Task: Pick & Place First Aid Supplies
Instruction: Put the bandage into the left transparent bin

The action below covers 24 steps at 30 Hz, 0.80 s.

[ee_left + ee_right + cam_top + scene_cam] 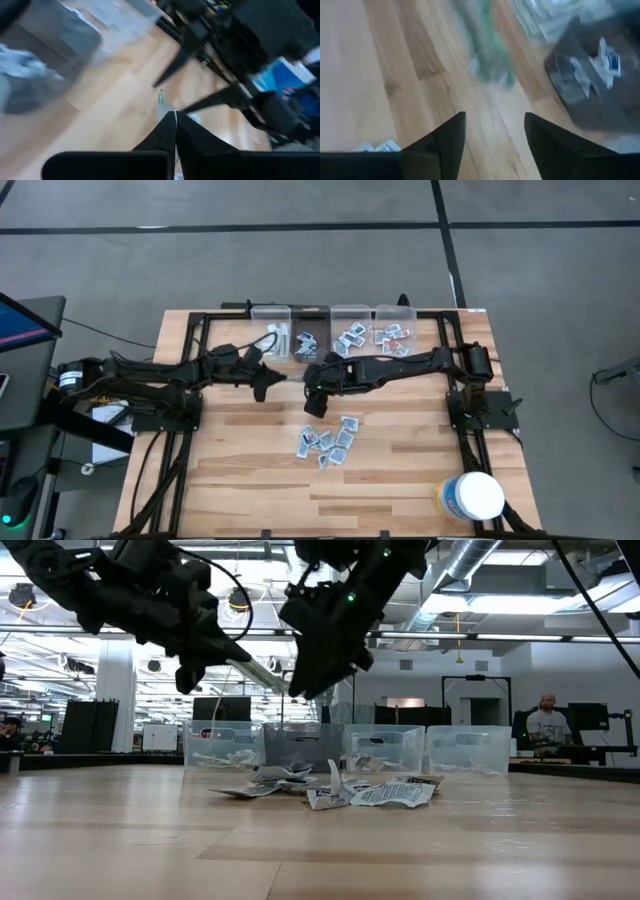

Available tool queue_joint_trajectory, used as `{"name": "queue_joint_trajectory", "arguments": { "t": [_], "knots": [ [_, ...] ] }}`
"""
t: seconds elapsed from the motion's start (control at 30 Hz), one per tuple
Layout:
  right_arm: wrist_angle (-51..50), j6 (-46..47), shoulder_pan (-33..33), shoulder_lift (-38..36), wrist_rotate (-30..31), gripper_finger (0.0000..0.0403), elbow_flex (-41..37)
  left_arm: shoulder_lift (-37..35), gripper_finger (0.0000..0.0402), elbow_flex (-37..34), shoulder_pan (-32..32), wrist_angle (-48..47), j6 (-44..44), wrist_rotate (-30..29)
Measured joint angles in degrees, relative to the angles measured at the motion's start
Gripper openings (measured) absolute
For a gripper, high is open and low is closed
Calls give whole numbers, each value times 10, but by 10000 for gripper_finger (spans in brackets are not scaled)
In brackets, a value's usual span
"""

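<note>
Two dark robot arms meet over the middle of a wooden table, seen from above. The left gripper has its jaws pressed shut; in its wrist view a thin pale sliver with a green mark sits at the fingertips, though whether it is truly pinched there is unclear. The right gripper stands with its jaws spread wide and nothing between them.

A loose pile of packets, small flat white-grey sachets with blue print, lies on the table nearer the viewer than both grippers. It sits just below and slightly right of the right gripper, so the right arm is the closer one. The pile spreads mostly left to right. Roughly ten packets lie there, overlapping too much for an exact count.

Three clear bins and one dark grey bin, second from the left, stand in a row along the far edge. The first bin holds a few pale strips, the second bin several packets, the third bin and fourth bin more packets each.

One large white tub with a yellow label stands at the near right corner, well apart from everything.
</note>
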Motion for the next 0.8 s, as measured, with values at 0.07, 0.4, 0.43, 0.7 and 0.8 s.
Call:
{"name": "queue_joint_trajectory", "arguments": {
  "t": [0.07, 0.4, 0.43, 0.7, 0.8],
  "knots": [
    [-21, 17, -3, 0, 0, 204, 0, 0, 6, 0, 16, 0, 9, -15],
    [-42, 26, -3, 0, -2, 208, 0, -2, 9, 0, 139, 3, 75, -81],
    [-43, 26, -3, 0, -2, 207, 0, -2, 8, 0, 154, 3, 83, -84],
    [-47, 19, -2, -1, -2, 195, -7, 0, 22, 0, 256, -1, 73, -47],
    [-43, 20, -5, -1, -2, 191, -20, 0, 33, 0, 268, 0, 70, -27]
  ]
}}
